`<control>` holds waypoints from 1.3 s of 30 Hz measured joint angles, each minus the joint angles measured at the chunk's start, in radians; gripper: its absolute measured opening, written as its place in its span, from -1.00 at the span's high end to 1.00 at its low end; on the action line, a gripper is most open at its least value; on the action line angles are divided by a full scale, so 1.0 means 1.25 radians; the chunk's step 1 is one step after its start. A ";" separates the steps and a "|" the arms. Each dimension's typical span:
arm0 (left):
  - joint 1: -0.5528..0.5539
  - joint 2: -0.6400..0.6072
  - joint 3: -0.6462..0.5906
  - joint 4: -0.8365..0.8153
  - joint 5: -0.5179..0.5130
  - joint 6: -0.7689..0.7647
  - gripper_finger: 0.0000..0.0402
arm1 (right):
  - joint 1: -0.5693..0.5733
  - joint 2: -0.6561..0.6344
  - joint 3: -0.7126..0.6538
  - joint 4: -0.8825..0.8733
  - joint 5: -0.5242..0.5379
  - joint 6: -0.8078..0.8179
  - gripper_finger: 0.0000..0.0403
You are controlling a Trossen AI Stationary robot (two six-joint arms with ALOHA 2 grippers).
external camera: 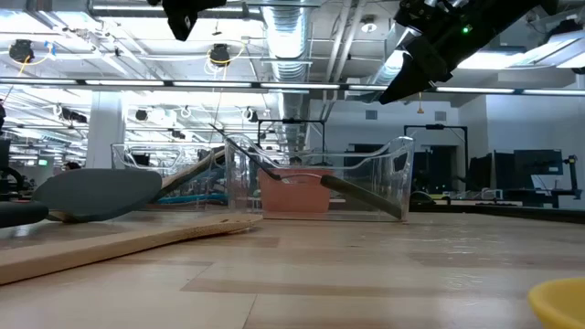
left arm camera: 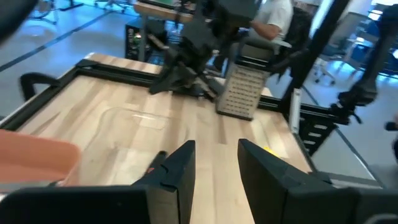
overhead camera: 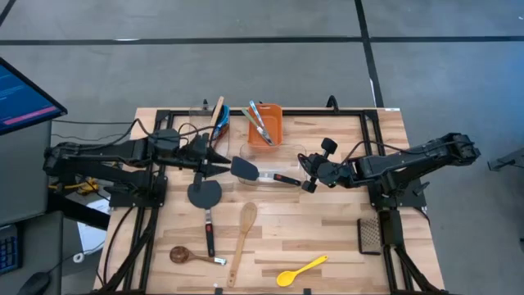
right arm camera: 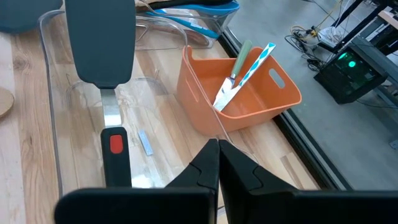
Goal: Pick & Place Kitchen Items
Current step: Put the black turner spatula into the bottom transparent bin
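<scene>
The dark-headed steel turner [overhead camera: 260,174] is laid in the clear plastic tub [overhead camera: 301,153] (deposited, apparently); the right gripper [overhead camera: 309,182], fingers together, is kept at its three o'clock, the left gripper [overhead camera: 221,161] half-parted, empty.

We count two black turners [overhead camera: 246,170] [overhead camera: 205,195], two wooden spoons [overhead camera: 243,229] [overhead camera: 182,255], one yellow spoon [overhead camera: 300,270], one grater [overhead camera: 370,234], one orange bin [overhead camera: 266,124].

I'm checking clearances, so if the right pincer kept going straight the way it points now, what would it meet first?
Probably the clear tub holding the black turner. The shut right pincer points leftward over it, with the orange bin off to one side. Height is unclear.
</scene>
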 joint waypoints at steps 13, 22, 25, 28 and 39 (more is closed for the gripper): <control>-0.153 0.000 0.000 -0.003 0.002 -0.015 0.47 | 0.000 0.000 0.000 0.000 0.000 0.000 1.00; -0.163 0.000 0.000 0.002 0.001 -0.016 0.47 | 0.000 0.000 0.000 0.005 0.000 0.000 1.00; -0.161 0.000 0.000 0.007 -0.012 -0.016 0.47 | 0.000 0.000 0.000 0.015 -0.001 0.000 1.00; -0.161 0.000 0.000 0.014 -0.032 -0.017 0.47 | 0.000 0.000 0.000 0.032 -0.002 0.000 1.00; -0.185 0.046 0.000 0.072 -0.033 -0.072 0.47 | 0.002 0.000 0.000 0.036 -0.003 0.000 1.00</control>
